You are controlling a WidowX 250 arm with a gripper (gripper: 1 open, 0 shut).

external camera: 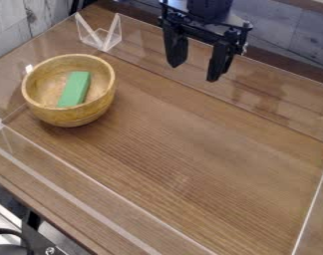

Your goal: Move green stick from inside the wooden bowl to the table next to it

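Green stick point(75, 88) lies flat on the pale inside of the wooden bowl point(45, 112), a bit right of the bowl's middle, untouched. Its long axis runs from lower left to upper right in the picture, near end toward the bowl's front wall, far end toward the back rim, tilted only slightly off straight away from the viewer. It looks like a plain flat block, so the two ends can't be told apart. The bowl sits at the left of the table point(191, 159), close to the clear plastic rim point(71, 199) that runs along the edges. The gripper point(193, 58) hangs over the far middle of the table, well apart from the bowl and up to its right, pointing straight down, jaws spread wide with nothing between them. Step in hand, as I judge it: the approach, no grasp made yet, task basically at its start. Next move calls for carrying the gripper left and toward the viewer until it's over the bowl, turning the wrist so the jaws straddle the stick's narrow width and not its length, then dropping inside the thick walls without clipping the rim. After the pinch it needs a lift clear of the rim and a set-down on bare wood just beside the bowl; open tabletop to the bowl's right looks like the easy spot.
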